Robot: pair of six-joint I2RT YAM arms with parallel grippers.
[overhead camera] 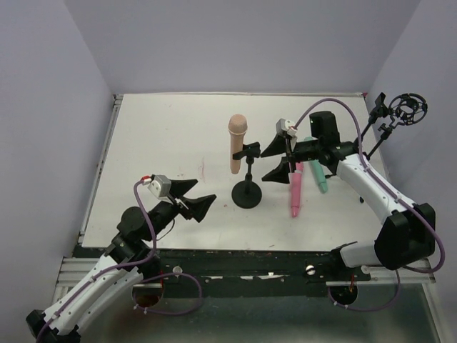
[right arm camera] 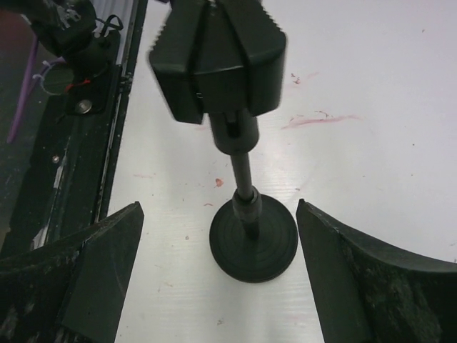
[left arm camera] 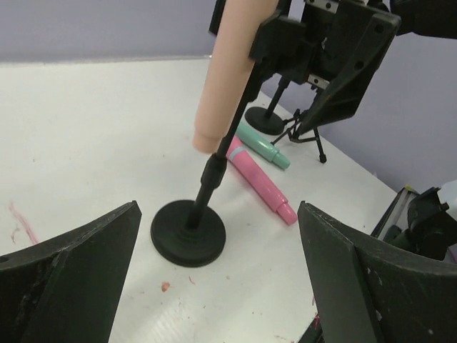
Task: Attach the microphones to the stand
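Observation:
A black stand with a round base [overhead camera: 246, 194] holds a peach microphone [overhead camera: 237, 143] upright in its clip [overhead camera: 250, 151]. A pink microphone [overhead camera: 295, 189] and a teal microphone [overhead camera: 316, 175] lie on the table to the right of the stand. My right gripper [overhead camera: 275, 158] is open and empty just right of the clip. My left gripper [overhead camera: 196, 199] is open and empty, left of the base. The left wrist view shows the peach microphone [left arm camera: 225, 78], the base [left arm camera: 188, 232], the pink microphone [left arm camera: 260, 184] and the teal one [left arm camera: 263, 145]. The right wrist view shows the clip [right arm camera: 218, 57] and base [right arm camera: 253, 239] between my fingers.
A second stand on tripod legs with a round shock mount [overhead camera: 407, 108] stands at the back right corner, and its feet show in the left wrist view [left arm camera: 303, 132]. The table's near edge has a metal rail [overhead camera: 214, 264]. Purple walls close in on three sides.

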